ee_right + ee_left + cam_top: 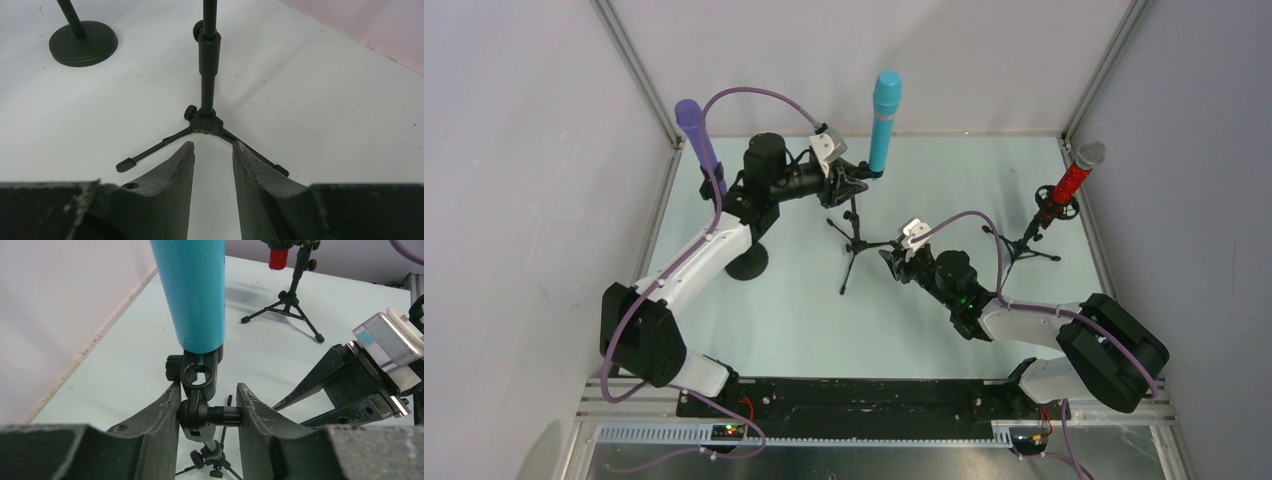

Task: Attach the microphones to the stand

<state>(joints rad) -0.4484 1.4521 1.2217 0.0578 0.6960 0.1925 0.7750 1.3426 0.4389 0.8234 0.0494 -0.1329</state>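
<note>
Clamping left jaws on black clip joint (198, 415) (smooth teal microphone (192, 295) above) | right jaws apart

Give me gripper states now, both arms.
Left gripper: closed on the stand joint under the teal microphone.
Right gripper: open, empty, facing the tripod stand.

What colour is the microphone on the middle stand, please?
Teal-blue microphone, clearest in left wrist view.

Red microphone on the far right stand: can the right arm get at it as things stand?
Probably yes. The right gripper is open, holds nothing and faces the middle tripod. The red microphone stands on that arm's side, with nothing standing between them. The arm would have to turn away first.
</note>
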